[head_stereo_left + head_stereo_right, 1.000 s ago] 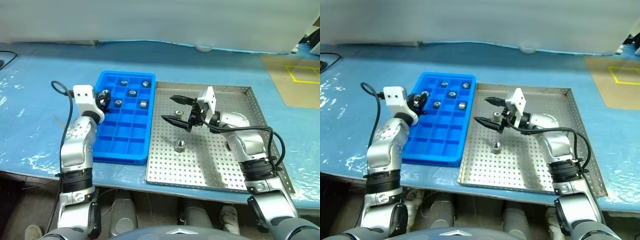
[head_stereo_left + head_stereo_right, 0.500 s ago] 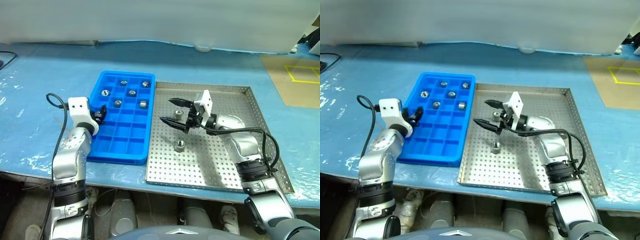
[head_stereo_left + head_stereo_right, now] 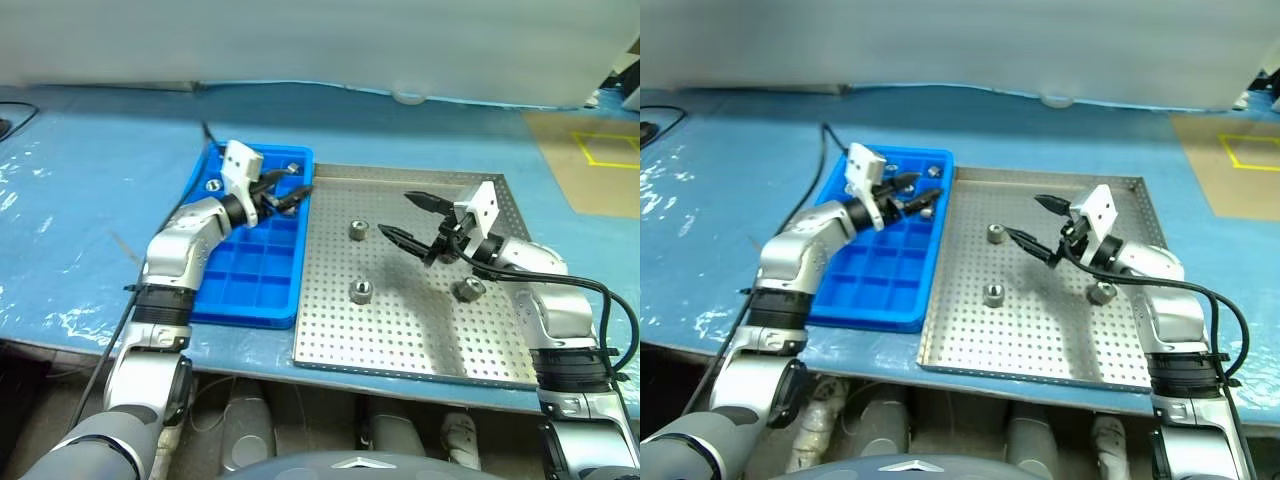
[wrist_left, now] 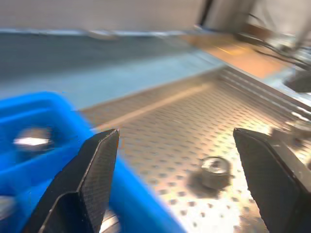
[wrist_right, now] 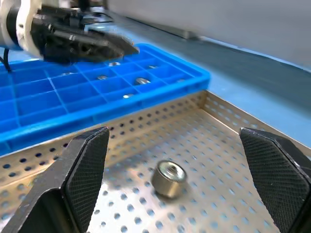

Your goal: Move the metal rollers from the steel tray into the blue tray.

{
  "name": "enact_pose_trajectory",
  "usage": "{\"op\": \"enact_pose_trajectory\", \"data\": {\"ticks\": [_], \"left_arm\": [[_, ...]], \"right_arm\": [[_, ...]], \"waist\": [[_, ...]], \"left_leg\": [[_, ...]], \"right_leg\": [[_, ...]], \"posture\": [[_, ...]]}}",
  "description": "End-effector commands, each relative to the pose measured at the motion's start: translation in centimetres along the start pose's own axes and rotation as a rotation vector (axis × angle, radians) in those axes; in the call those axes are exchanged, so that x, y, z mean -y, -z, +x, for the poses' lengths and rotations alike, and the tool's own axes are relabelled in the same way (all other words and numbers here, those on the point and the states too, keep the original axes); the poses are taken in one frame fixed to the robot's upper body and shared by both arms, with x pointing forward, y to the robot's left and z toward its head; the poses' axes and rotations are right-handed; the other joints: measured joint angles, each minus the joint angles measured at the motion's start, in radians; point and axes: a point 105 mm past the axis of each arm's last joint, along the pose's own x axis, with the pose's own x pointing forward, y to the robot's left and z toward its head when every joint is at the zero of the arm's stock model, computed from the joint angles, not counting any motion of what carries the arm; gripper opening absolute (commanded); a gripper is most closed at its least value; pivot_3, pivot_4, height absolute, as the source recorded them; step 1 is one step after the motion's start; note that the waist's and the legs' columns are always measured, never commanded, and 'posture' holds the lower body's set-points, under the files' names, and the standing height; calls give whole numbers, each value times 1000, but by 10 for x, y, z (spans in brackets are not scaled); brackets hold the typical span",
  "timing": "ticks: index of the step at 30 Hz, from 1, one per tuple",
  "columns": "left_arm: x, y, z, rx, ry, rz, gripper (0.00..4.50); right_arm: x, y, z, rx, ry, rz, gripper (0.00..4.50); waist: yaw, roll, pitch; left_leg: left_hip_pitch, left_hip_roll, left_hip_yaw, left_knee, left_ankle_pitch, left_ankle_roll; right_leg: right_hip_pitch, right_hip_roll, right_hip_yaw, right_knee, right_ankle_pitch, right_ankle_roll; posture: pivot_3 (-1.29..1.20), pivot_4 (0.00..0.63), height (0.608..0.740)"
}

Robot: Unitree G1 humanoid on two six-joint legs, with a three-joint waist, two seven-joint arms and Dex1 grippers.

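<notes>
Left wrist view blurred; left gripper [image 3: 285,193] apart, right gripper [image 3: 407,216] apart, empty.

The steel tray [image 3: 500,345] has wide bare perforated floor along its near edge and in its near-left corner, where a claw could come down freely. Three metal rollers [image 3: 360,291] stand well apart on it: one near the far-left corner, one left of centre, one right of centre. The right claw [image 3: 409,217] hangs over the tray's middle with fingers spread, just beside the right-hand roller. The low rim between the steel tray and the blue tray [image 3: 245,305] stands in the way of a low sweep. The left claw [image 3: 292,191], fingers apart, occupies the blue tray's far-right corner; the near compartments lie unoccupied. The desk [image 3: 80,200] to the left is bare.
</notes>
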Motion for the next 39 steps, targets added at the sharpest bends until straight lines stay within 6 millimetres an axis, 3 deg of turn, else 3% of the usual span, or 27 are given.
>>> {"op": "enact_pose_trajectory", "data": {"ticks": [1, 6, 9, 21, 24, 29, 33, 39], "left_arm": [[12, -5, 31, -37, 123, 57, 3959], [29, -3, 69, -132, 228, 123, 3959], [31, 7, 78, -225, 250, 173, 3959], [10, 52, 62, -444, 192, 262, 3959], [16, 59, 64, -442, 214, 256, 3359], [32, 67, 67, -441, 279, 241, 1707], [30, 64, 69, -421, 256, 241, 1689], [14, 38, 70, -293, 134, 190, 1689]], "right_arm": [[2, -18, -19, 36, 85, -44, 4500], [-5, -15, -34, 25, 164, -28, 4500], [-9, -12, -39, 14, 196, -23, 4500], [-11, -8, -42, 0, 233, -18, 4500], [-10, -10, -39, 6, 225, -20, 4500], [-14, -7, -34, -28, 182, -22, 4500], [-17, 10, -33, -126, 156, 5, 4500], [-19, 17, -30, -172, 110, 19, 4500]], "waist": [[-14, 0, 0], [-42, 0, 0], [-62, 0, 0], [-88, 0, 0], [-88, 0, 0], [-88, 0, 0], [-88, 0, 0], [-84, 0, 0]], "left_leg": [[0, 0, 0, 0, 0, 0], [2, -1, 0, 1, 0, 1], [2, -2, 1, 1, 0, 1], [1, -3, 1, 1, -2, 3], [1, -3, 1, 1, -2, 4], [0, -5, 1, 1, -3, 5], [0, -6, 1, 1, -4, 6], [0, -7, 1, 1, -5, 7]], "right_leg": [[0, 0, 0, 0, 0, 0], [1, -1, 2, 1, 0, 1], [1, -1, 3, 0, 0, 1], [2, -1, 2, -3, 0, 1], [3, -2, 2, -4, 0, 1], [4, -4, 1, -7, 1, 1], [5, -4, 1, -9, 1, 1], [5, -6, 1, -10, 1, 1]], "posture": [[-251, 150, 740], [-357, 150, 740], [-387, 150, 740], [-409, 150, 740], [-389, 150, 740], [-384, 150, 740], [-370, 150, 740], [-325, 150, 740]]}}
